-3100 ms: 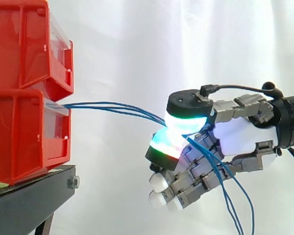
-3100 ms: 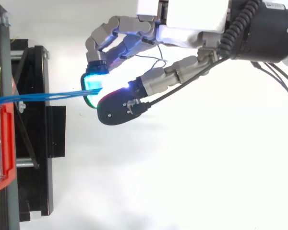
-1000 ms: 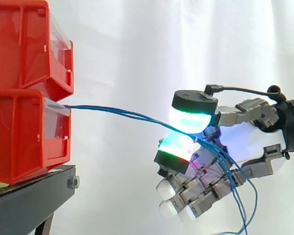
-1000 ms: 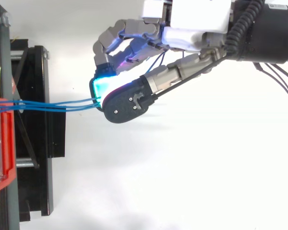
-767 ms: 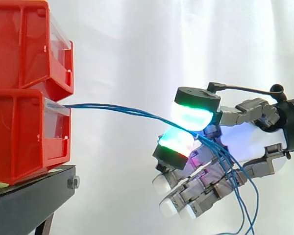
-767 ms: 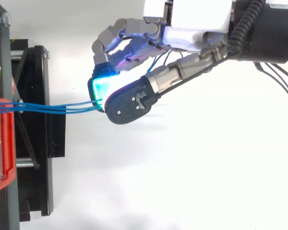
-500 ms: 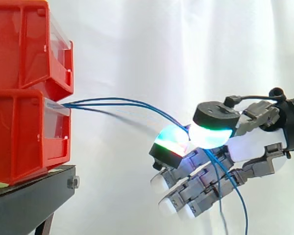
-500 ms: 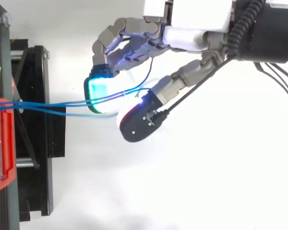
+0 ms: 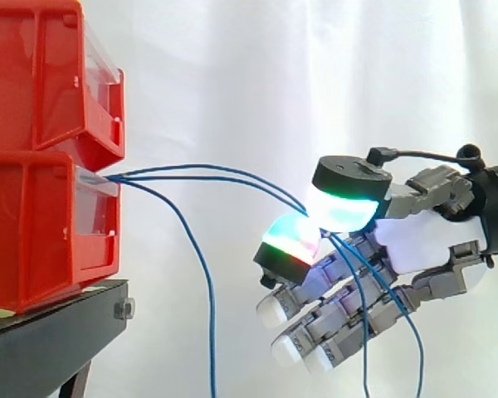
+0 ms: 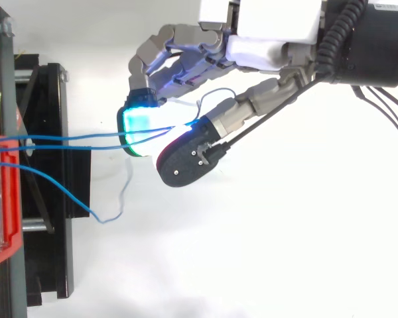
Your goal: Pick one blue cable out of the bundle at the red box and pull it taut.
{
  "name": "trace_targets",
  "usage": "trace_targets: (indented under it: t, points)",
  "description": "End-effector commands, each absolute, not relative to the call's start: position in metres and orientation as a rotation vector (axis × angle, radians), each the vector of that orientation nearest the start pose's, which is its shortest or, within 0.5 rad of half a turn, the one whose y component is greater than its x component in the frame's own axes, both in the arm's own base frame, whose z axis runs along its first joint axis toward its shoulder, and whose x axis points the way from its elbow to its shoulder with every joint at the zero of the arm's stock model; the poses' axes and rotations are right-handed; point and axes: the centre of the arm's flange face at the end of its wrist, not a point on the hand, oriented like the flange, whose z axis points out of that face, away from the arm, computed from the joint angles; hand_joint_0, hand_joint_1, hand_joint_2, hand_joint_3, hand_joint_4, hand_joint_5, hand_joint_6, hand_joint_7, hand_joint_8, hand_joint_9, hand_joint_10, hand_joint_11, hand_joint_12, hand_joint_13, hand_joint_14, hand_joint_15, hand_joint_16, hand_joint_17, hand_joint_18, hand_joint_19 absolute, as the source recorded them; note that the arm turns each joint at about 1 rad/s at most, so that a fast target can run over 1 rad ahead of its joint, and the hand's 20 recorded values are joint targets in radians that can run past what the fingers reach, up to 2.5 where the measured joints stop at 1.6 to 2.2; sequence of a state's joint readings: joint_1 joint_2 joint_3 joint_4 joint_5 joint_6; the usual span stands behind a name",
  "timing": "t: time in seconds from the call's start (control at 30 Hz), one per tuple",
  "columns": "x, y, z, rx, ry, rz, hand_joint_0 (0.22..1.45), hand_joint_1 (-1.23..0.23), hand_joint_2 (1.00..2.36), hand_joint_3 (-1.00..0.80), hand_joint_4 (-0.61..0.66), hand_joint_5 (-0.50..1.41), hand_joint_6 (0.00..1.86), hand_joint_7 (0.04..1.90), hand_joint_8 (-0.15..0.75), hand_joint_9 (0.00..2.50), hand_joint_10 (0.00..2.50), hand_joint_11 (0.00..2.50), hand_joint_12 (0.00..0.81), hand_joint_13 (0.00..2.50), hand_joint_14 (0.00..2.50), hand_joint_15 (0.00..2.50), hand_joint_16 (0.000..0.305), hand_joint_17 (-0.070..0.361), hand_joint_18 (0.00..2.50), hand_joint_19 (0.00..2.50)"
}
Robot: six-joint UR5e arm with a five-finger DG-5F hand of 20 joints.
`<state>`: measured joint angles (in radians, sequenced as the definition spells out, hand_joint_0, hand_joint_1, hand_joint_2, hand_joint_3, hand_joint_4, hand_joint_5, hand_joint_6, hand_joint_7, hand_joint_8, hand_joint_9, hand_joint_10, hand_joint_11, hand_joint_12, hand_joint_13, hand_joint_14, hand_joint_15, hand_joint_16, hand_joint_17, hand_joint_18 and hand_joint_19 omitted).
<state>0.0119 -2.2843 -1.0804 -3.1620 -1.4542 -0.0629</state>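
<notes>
Three thin blue cables leave the front of the lower red bin (image 9: 41,232). Two of the blue cables (image 9: 224,176) run slack to my hand (image 9: 415,240), which hangs to the right of the bins at about their height. There they pass between the glowing thumb pad (image 9: 344,207) and a cyan-red fingertip (image 9: 289,240), which pinch them, then trail down past the palm. The third blue cable (image 9: 203,290) hangs loose from the bin, free of the hand. From above, the two held cables (image 10: 79,140) reach the pinch and the loose cable (image 10: 66,192) loops aside.
A second red bin (image 9: 50,75) is stacked on the lower one. Both rest on a black stand (image 9: 58,332) at the left. A white curtain is behind.
The thumb swung away from the fingertip and came back. One blue cable slipped out and dropped to hang from the bin; two stay at the pinch. The hand barely shifted.
</notes>
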Motion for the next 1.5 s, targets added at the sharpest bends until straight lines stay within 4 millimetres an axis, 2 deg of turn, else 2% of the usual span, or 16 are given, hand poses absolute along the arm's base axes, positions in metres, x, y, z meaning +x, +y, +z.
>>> trace_targets:
  t: [0.0, 0.3, 0.47, 0.6, 0.67, 0.83, 0.9, 1.03, 1.1, 1.17, 1.33, 1.4, 1.47]
  points:
    - [0.7344, -0.1359, 0.2756, 1.372, 1.35, 0.953, 0.5, -0.76, 1.0, -0.5, -0.02, -0.17, 0.9, 0.91, 0.242, 0.61, 0.0, 0.31, 0.327, 0.49, 0.01, 0.17, 0.046, 0.103, 0.43, 0.15]
    - [0.7346, -0.1359, 0.2774, 1.37, 1.348, 0.954, 0.46, -0.72, 1.0, -0.5, -0.01, -0.17, 0.89, 0.9, 0.261, 0.61, 0.0, 0.31, 0.345, 0.49, 0.01, 0.18, 0.05, 0.112, 0.43, 0.16]
    - [0.7346, -0.1359, 0.2774, 1.37, 1.348, 0.954, 0.59, -0.71, 1.0, -0.49, -0.02, -0.16, 0.89, 0.98, 0.237, 0.61, 0.01, 0.31, 0.308, 0.48, 0.01, 0.19, 0.043, 0.097, 0.39, 0.2]
    - [0.7341, -0.137, 0.2767, 1.372, 1.348, 0.952, 0.61, -0.75, 1.01, -0.29, -0.02, -0.16, 0.91, 1.03, 0.242, 0.62, 0.01, 0.33, 0.307, 0.51, 0.01, 0.2, 0.043, 0.096, 0.42, 0.19]
    - [0.7346, -0.137, 0.2763, 1.372, 1.348, 0.952, 0.62, -0.77, 1.01, -0.23, -0.02, -0.16, 0.92, 0.99, 0.253, 0.63, 0.01, 0.33, 0.315, 0.52, 0.01, 0.2, 0.044, 0.1, 0.44, 0.19]
    - [0.7344, -0.137, 0.2762, 1.373, 1.349, 0.952, 0.65, -0.82, 1.01, -0.19, -0.02, -0.16, 0.92, 1.05, 0.259, 0.63, 0.01, 0.33, 0.314, 0.53, 0.01, 0.2, 0.044, 0.099, 0.46, 0.18]
    - [0.7342, -0.1359, 0.2772, 1.372, 1.35, 0.953, 0.69, -0.86, 1.02, -0.21, -0.04, -0.16, 0.92, 1.13, 0.261, 0.62, 0.01, 0.33, 0.316, 0.54, 0.01, 0.19, 0.044, 0.1, 0.49, 0.16]
    - [0.7344, -0.1359, 0.2761, 1.373, 1.351, 0.952, 0.73, -0.88, 1.01, -0.28, -0.07, -0.17, 0.93, 1.13, 0.256, 0.61, 0.01, 0.33, 0.319, 0.54, 0.01, 0.18, 0.045, 0.1, 0.49, 0.15]
    - [0.734, -0.1359, 0.2771, 1.373, 1.351, 0.952, 0.79, -0.89, 1.0, -0.45, -0.08, -0.18, 0.92, 1.14, 0.248, 0.58, 0.01, 0.31, 0.321, 0.52, 0.01, 0.16, 0.045, 0.101, 0.5, 0.11]
    - [0.734, -0.1359, 0.2759, 1.375, 1.354, 0.95, 0.81, -0.88, 1.0, -0.5, -0.05, -0.18, 0.91, 1.1, 0.245, 0.55, 0.0, 0.28, 0.323, 0.49, 0.01, 0.14, 0.045, 0.101, 0.5, 0.08]
    - [0.7342, -0.1348, 0.2759, 1.374, 1.355, 0.951, 0.78, -0.89, 1.0, -0.5, 0.01, -0.18, 0.89, 1.0, 0.231, 0.5, 0.01, 0.26, 0.329, 0.46, 0.0, 0.11, 0.045, 0.101, 0.5, 0.05]
    - [0.7341, -0.1348, 0.277, 1.373, 1.354, 0.952, 0.73, -0.93, 1.0, -0.5, 0.07, -0.17, 0.88, 0.9, 0.223, 0.49, 0.0, 0.27, 0.326, 0.44, 0.0, 0.11, 0.045, 0.101, 0.49, 0.07]
    - [0.7341, -0.1348, 0.277, 1.373, 1.354, 0.952, 0.67, -0.95, 1.0, -0.5, 0.07, -0.17, 0.88, 0.9, 0.223, 0.49, 0.0, 0.27, 0.326, 0.43, 0.0, 0.12, 0.044, 0.1, 0.47, 0.08]
